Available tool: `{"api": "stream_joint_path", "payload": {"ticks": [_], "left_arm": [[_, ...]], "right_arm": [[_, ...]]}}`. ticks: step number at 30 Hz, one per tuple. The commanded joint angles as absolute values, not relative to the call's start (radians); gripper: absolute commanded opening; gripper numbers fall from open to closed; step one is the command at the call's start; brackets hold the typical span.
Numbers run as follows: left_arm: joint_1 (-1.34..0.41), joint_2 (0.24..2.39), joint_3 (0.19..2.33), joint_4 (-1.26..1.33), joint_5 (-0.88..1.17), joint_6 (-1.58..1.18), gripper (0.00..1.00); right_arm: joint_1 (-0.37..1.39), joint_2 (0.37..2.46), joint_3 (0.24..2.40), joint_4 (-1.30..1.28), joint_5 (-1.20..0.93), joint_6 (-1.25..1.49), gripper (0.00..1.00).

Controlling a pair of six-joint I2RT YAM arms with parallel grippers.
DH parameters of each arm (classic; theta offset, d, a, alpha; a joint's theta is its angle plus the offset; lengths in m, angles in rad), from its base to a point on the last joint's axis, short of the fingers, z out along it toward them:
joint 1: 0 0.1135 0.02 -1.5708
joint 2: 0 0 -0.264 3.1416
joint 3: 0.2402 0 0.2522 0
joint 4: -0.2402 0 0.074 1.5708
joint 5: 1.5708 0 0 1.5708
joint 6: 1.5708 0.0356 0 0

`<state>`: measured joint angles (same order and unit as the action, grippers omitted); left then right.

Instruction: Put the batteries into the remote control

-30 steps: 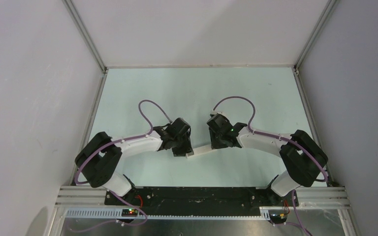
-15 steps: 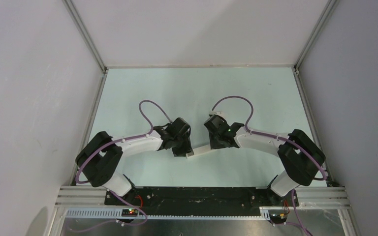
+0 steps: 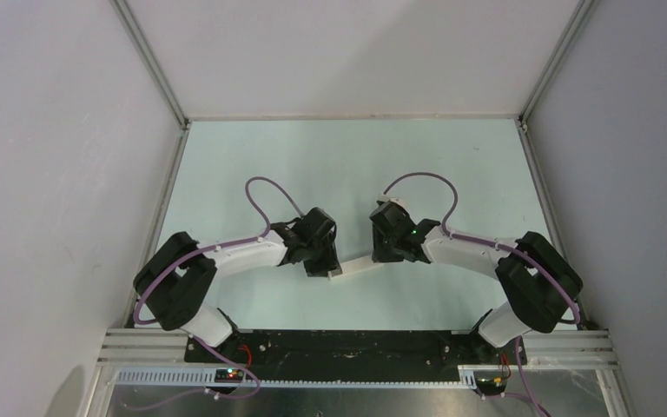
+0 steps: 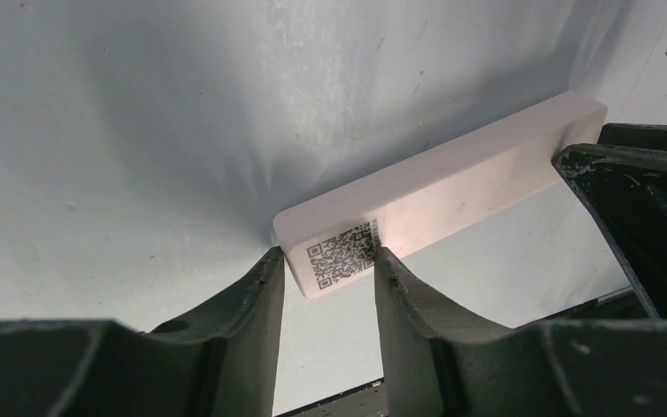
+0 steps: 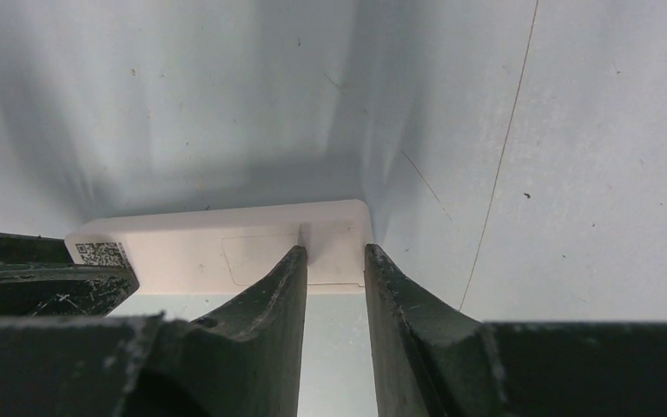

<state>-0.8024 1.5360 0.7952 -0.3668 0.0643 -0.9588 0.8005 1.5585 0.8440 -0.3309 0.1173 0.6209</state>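
The remote control (image 3: 358, 267) is a slim white bar lying on the table between my two arms. In the left wrist view its end (image 4: 452, 191) carries a QR label, and my left gripper (image 4: 323, 257) is shut on that end, one fingertip at the short end, the other by the near long side. The right wrist view shows the remote's (image 5: 217, 248) back face with the outline of a cover. My right gripper (image 5: 334, 250) has its jaws a little apart, both tips resting against that face near the far end, with nothing clamped between them. The batteries are out of view.
The pale green table (image 3: 347, 165) is walled in by white panels at the left, right and back. A black base rail (image 3: 356, 343) runs along the near edge. Purple cables (image 3: 265, 195) loop above both wrists.
My right wrist swung a little left, then back right over the remote's end. The left gripper's jaws narrowed slightly on the QR end. The remote has stayed put.
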Motion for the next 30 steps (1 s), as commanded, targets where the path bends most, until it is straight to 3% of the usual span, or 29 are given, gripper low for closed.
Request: {"api": "stream_joint_path", "payload": {"ticks": [1,6,19,24,30], "left_arm": [[-0.815,1.575,0.795,-0.219,0.120,-0.950,0.42],[-0.811,1.556,0.777,-0.175,0.115,-0.957,0.42],[-0.758,1.381,0.778,-0.361,-0.087,-0.874,0.55],[-0.745,1.302,0.822,-0.485,-0.197,-0.841,0.63],[-0.739,1.167,0.841,-0.578,-0.268,-0.827,0.65]], "right_arm": [[0.827,1.639,0.757,-0.193,-0.146,0.711,0.33],[0.823,1.627,0.752,-0.186,-0.128,0.715,0.35],[0.714,1.440,0.926,-0.369,0.126,0.505,0.57],[0.695,1.516,0.972,-0.358,0.108,0.440,0.59],[0.691,1.668,1.041,-0.397,0.143,0.387,0.52]]}}
